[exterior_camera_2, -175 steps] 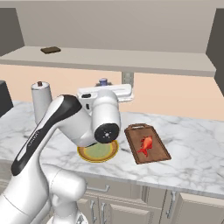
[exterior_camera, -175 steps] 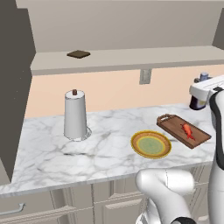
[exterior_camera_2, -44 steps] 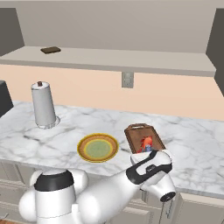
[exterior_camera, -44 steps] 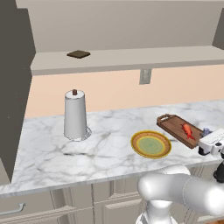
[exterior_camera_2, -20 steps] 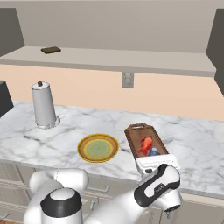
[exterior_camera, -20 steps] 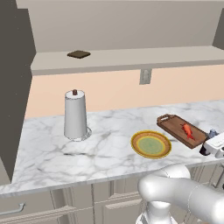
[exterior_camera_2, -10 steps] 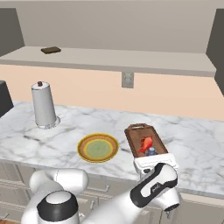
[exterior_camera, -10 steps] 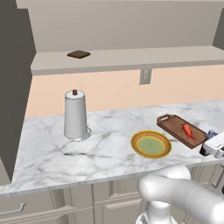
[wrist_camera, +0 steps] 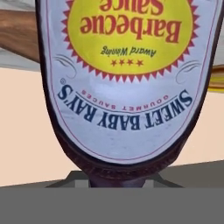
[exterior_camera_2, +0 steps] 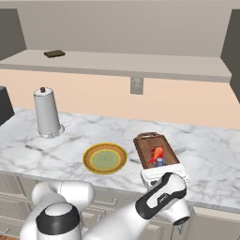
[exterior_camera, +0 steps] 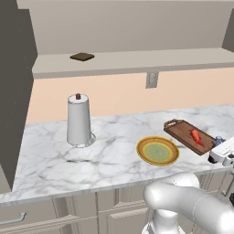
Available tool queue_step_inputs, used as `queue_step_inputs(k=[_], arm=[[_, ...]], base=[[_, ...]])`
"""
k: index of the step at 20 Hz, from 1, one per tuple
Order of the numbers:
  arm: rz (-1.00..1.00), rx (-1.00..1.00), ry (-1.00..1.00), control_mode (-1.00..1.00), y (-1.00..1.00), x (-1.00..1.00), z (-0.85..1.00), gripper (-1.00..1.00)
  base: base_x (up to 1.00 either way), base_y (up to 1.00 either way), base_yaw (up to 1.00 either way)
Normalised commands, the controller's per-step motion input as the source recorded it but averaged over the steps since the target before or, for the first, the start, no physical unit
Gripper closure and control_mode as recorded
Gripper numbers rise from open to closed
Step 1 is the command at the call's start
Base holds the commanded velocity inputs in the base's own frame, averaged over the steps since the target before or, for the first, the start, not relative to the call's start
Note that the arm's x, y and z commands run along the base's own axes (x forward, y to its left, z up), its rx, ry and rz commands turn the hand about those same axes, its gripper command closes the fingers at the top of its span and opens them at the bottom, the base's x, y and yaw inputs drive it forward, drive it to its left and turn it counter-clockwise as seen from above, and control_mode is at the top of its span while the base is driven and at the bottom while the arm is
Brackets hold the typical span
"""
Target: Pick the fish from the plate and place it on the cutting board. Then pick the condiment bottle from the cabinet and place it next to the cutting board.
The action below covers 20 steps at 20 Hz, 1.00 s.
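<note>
Item 1: small red-orange toy fish [exterior_camera: 195,135], lying on the dark brown rectangular wooden cutting board [exterior_camera: 182,133] with raised rim and handle; first half of the task is judged done.

Item 2: round shallow plate [exterior_camera: 157,151] with yellow-orange rim and pale green centre, sitting on the marble bench [exterior_camera: 45,160] just beside the board.

Item 3: dark brown-purple condiment bottle with pale barbecue-sauce label [wrist_camera: 127,65], being carried low at the board's near end; its light blue-grey cap [exterior_camera_2: 160,162] is peeking above the hand.

Item 4: pincer [exterior_camera_2: 161,175], being judged as pinching the bottle, though the finger contact is hidden.

Handling note: the bottle is best being lowered upright onto bare marble beside the board, clear of its rim, and released only once seated.
</note>
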Motion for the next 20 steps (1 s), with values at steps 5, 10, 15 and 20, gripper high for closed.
queue_step_inputs(k=[5,10,15,20], arm=[[0.0,-0.01,0.01,-1.0,0.0,0.0,-0.14,1.0],[0.0,-0.01,0.0,-1.0,0.07,0.0,-0.22,1.0],[0.0,-0.01,0.01,-1.0,0.1,0.0,-0.29,-1.0],[0.0,0.0,0.01,-1.0,0.01,0.0,-0.25,-1.0]], base=[[0.0,0.0,0.0],[0.0,0.0,0.0],[0.0,0.0,0.0],[0.0,0.0,0.0]])
